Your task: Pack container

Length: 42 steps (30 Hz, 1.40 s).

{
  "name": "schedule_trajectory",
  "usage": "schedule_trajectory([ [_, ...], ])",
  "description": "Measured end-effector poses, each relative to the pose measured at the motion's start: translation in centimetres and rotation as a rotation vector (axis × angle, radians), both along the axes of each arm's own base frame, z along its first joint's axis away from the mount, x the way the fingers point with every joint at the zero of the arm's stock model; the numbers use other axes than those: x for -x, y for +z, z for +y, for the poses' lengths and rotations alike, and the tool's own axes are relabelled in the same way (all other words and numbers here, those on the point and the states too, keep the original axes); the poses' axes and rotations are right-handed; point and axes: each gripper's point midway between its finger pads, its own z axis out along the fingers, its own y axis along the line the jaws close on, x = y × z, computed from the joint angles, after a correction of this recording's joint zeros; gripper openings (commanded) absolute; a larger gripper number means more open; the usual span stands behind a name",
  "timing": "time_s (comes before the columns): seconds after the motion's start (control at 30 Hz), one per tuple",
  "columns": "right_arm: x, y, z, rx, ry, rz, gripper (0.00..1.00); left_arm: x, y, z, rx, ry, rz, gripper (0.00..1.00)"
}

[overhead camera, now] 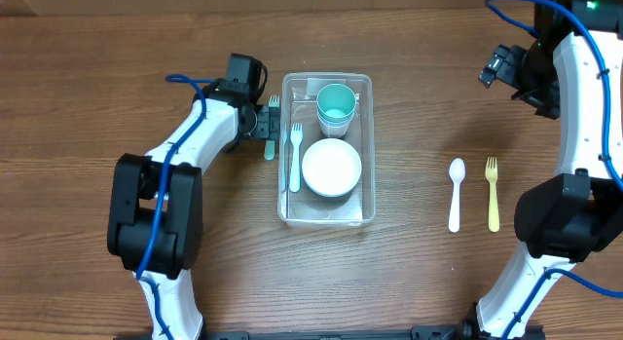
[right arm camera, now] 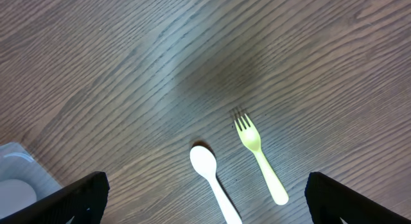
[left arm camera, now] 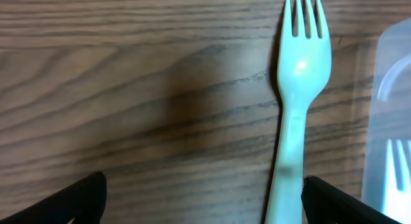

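Two hazards are being judged likely from this position. The pale teal fork (left arm camera: 297,102) is lying flat on the tabletop (left arm camera: 128,89), off centre between the spread fingers of the left end effector (left arm camera: 204,185). Its handle is running just beside the finger at the lower right of the left wrist frame. If the fingers are closed without recentring, the fork may be pushed sideways, or pinched at its edge and flicked out. The clear container (overhead camera: 370,145), sitting at the centre of the overhead frame, is just beside that fork, so its light wall may be nudged, or its rim caught, while the fork is being lifted over.

The left end effector is being presented wide open and empty. The right end effector (overhead camera: 498,67), at the upper right of the overhead frame, is likewise open with nothing between its fingers.

Items are being counted as follows:
- Three forks: the teal one outside the container's left wall, a white fork (overhead camera: 295,157) inside it, and a yellow fork (overhead camera: 492,194) at the right.
- One white spoon (overhead camera: 455,196), lying beside the yellow fork.
- A teal cup (overhead camera: 337,102) and a white bowl (overhead camera: 331,169) inside the container.
- One container.
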Motion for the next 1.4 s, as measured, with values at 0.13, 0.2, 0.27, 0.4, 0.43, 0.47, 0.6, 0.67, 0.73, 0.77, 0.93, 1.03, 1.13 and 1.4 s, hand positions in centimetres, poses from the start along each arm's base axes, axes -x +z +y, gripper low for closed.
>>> schedule_trajectory([
  [0.13, 0.0, 0.0, 0.0, 0.0, 0.0, 0.001, 1.0, -0.6, 0.2, -0.8, 0.025, -0.05, -0.026, 0.95],
  [0.2, 0.0, 0.0, 0.0, 0.0, 0.0, 0.001, 1.0, -0.6, 0.2, -0.8, 0.019, -0.076, -0.025, 0.95],
  [0.27, 0.0, 0.0, 0.0, 0.0, 0.001, 0.001, 1.0, -0.5, 0.1, -0.9, 0.011, -0.101, -0.023, 0.95],
  [0.4, 0.0, 0.0, 0.0, 0.0, 0.0, 0.001, 1.0, -0.5, 0.1, -1.0, 0.006, -0.12, -0.024, 0.93],
  [0.43, 0.0, 0.0, 0.0, 0.0, 0.0, 0.001, 1.0, -0.5, 0.1, -1.0, 0.007, -0.122, -0.025, 0.92],
  [0.47, 0.0, 0.0, 0.0, -0.001, 0.0, 0.0, 1.0, -0.6, 0.2, -1.1, 0.006, -0.126, -0.028, 0.91],
  [0.6, 0.0, 0.0, 0.0, -0.001, 0.0, 0.001, 1.0, -0.6, 0.2, -1.7, 0.007, -0.139, -0.035, 0.91],
  [0.67, 0.0, 0.0, 0.0, 0.0, 0.0, 0.001, 1.0, -0.6, 0.2, -1.9, 0.008, -0.14, -0.038, 0.9],
  [0.73, 0.0, 0.0, 0.0, 0.0, 0.0, 0.001, 1.0, -0.6, 0.0, -1.9, 0.005, -0.127, -0.033, 0.88],
  [0.77, 0.0, 0.0, 0.0, 0.0, 0.001, 0.001, 1.0, -0.5, -0.4, -1.9, 0.002, -0.121, -0.026, 0.85],
  [0.93, 0.0, 0.0, 0.0, 0.0, 0.001, 0.0, 1.0, -0.4, -2.0, -1.5, -0.006, -0.071, 0.002, 0.8],
  [1.03, 0.0, 0.0, 0.0, 0.0, 0.0, 0.0, 1.0, -0.2, -2.0, -0.8, -0.026, -0.009, 0.009, 0.8],
  [1.13, 0.0, 0.0, 0.0, 0.0, 0.0, 0.001, 1.0, 0.1, -1.8, 0.2, -0.08, 0.055, 0.017, 0.8],
  [1.4, 0.0, 0.0, 0.0, 0.0, 0.0, 0.0, 1.0, 0.7, -1.6, 1.9, -0.122, 0.189, 0.027, 0.77],
])
